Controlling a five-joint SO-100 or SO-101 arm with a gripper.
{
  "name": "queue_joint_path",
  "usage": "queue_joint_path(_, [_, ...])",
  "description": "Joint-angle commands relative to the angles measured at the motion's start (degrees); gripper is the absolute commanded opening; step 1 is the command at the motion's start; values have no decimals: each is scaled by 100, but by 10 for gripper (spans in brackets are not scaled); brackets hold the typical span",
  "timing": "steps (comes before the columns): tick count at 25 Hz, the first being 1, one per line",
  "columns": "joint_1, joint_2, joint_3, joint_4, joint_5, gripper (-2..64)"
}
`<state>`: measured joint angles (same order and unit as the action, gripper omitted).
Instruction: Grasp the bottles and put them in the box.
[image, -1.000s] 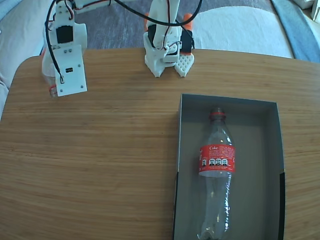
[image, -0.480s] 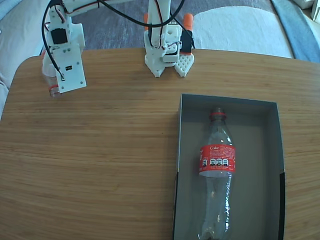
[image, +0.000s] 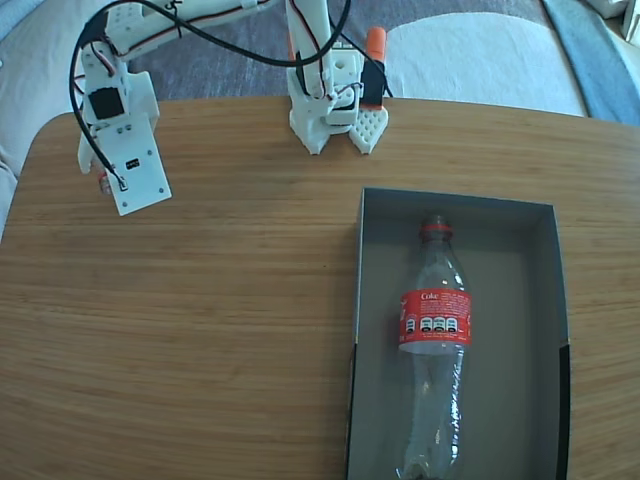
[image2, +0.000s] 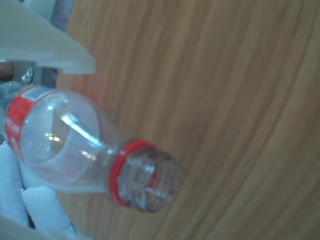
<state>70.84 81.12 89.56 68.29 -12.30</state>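
A clear bottle (image: 434, 320) with a red label lies lengthwise in the grey box (image: 515, 330) at the right of the fixed view, neck pointing to the far side. My gripper (image: 108, 172) is over the table's far left corner, mostly hidden under its white camera plate. Only the neck tip of a second bottle (image: 103, 184) peeks out beneath it. In the wrist view the gripper (image2: 70, 142) is shut on this bottle (image2: 65, 145), white fingers (image2: 35, 210) above and below its shoulder. Its neck is open with a red ring and hangs above the wood.
The arm's white base (image: 330, 100) is clamped at the far edge of the rounded wooden table (image: 200, 320). Bare wood lies between the gripper and the box. Carpet and pale cushions show beyond the table.
The arm's wrist has shifted slightly left and toward the camera, carrying the held bottle with it. The bottle in the box has not moved.
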Motion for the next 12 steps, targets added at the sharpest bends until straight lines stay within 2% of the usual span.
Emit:
queue_joint_path(1, [-26,-18,-387,-79,35,421])
queue_joint_path(12, [35,-439,-686,-79,158,421])
